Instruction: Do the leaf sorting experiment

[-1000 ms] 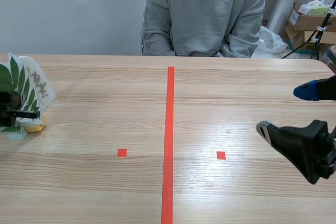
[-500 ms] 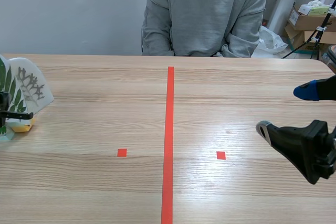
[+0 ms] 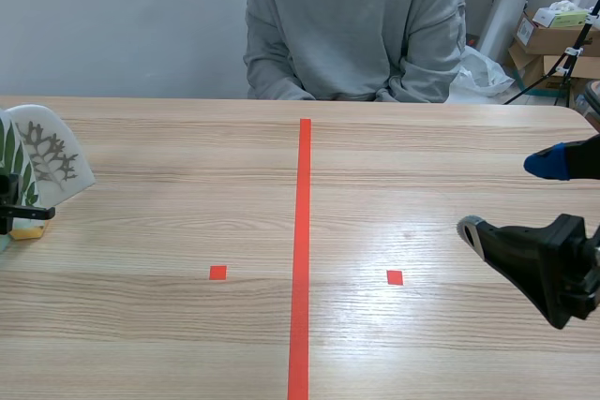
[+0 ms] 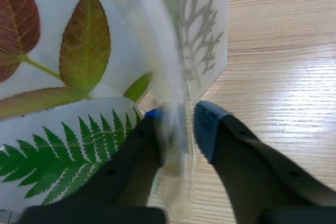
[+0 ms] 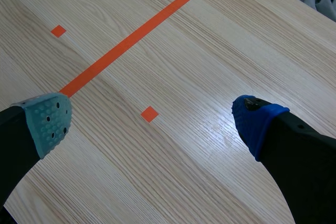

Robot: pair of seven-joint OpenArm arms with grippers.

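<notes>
Pale wood worktop [image 3: 187, 185] fills the scene, with a person [image 3: 356, 25] in a grey sweatshirt seated at twelve o'clock. The right claw [image 3: 507, 198] hangs at three o'clock, fingers spread wide, grasping nothing. At nine o'clock the left claw [image 4: 178, 124] is opening to let go of a laminated leaf card [image 4: 165, 66], edge-on and blurred, between a fern card [image 4: 63, 150] and a grey-leaf card [image 4: 202, 35].

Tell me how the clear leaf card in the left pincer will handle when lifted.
The leaf card, edge-on in the left pincer, looks thin and bowed, so probably floppy and light. Its glossy film may slip between the pads. Probably not fragile, since it flexes.
</notes>
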